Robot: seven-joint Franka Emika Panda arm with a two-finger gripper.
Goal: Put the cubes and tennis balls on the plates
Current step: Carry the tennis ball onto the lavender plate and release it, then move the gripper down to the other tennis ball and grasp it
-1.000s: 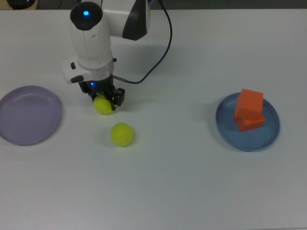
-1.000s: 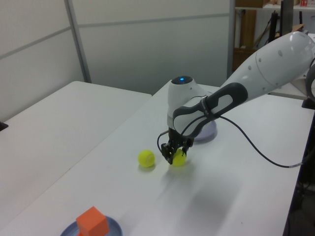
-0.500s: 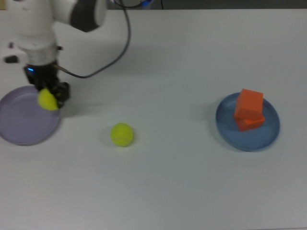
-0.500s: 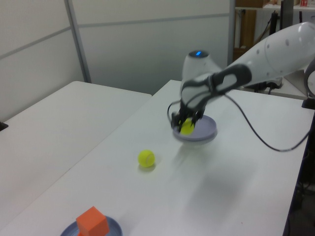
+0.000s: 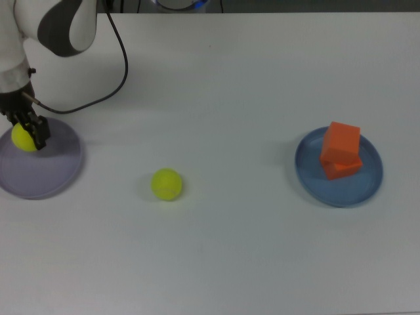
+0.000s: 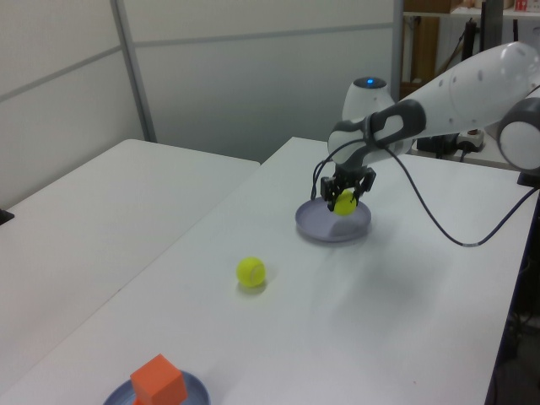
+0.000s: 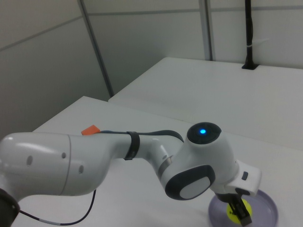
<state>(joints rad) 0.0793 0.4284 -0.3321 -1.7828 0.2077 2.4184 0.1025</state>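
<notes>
My arm reaches out across the table with its wrist pointing down, and the gripper (image 5: 25,134) is clamped on a tennis ball (image 5: 21,138) just above the lavender plate (image 5: 49,172). The second tennis ball (image 5: 167,184) lies on the table well away from the gripper, and far beyond it both orange cubes (image 5: 340,150) sit stacked on the blue plate (image 5: 308,172).

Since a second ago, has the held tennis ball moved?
Yes. The held tennis ball, clamped in the pincer, went toward the top view's left, away from the free tennis ball, and is now over the lavender plate.
</notes>
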